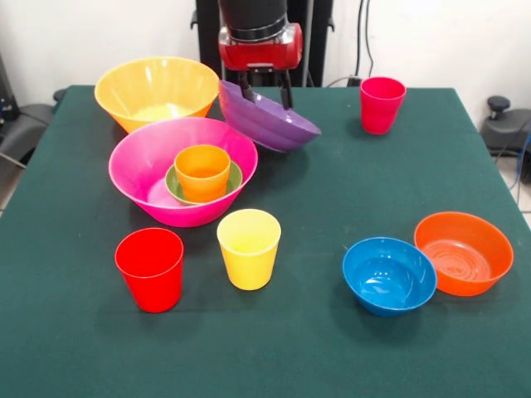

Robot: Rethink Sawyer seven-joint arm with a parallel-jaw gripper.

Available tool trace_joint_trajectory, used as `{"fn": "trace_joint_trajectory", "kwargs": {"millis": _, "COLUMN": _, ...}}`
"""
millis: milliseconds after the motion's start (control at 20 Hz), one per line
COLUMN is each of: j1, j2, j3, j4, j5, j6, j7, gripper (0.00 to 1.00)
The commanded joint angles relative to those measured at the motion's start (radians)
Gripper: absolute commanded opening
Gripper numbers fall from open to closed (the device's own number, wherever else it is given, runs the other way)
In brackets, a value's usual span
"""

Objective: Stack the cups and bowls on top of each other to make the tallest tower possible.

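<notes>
Purple wide plastic bowl (267, 121) hangs tilted, pinched by its rim in the gripper (265, 91); it could slip onto the big hot-pink bowl (141, 178).

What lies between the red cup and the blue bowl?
In the front view, only the yellow cup stands between the red cup and the blue bowl; beyond it is bare table.

No text, label, brand, number or sign could be read anywhere in the front view; the cups, the bowls and the table all showed plain, unmarked surfaces.
</notes>
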Motion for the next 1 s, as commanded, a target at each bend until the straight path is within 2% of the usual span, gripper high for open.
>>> {"fn": "trace_joint_trajectory", "kwargs": {"millis": 50, "j1": 0.102, "j2": 0.093, "j3": -0.063, "j4": -0.036, "j5": -0.012, "j6": -0.134, "j7": 0.143, "gripper": 1.0}}
{"fn": "trace_joint_trajectory", "kwargs": {"millis": 400, "j1": 0.14, "j2": 0.107, "j3": -0.097, "j4": -0.052, "j5": 0.009, "j6": -0.158, "j7": 0.131, "gripper": 1.0}}
{"fn": "trace_joint_trajectory", "kwargs": {"millis": 700, "j1": 0.27, "j2": 0.13, "j3": -0.182, "j4": -0.062, "j5": 0.041, "j6": -0.233, "j7": 0.216, "gripper": 1.0}}
{"fn": "trace_joint_trajectory", "kwargs": {"millis": 1000, "j1": 0.278, "j2": 0.171, "j3": -0.191, "j4": -0.076, "j5": 0.081, "j6": -0.271, "j7": 0.179, "gripper": 1.0}}
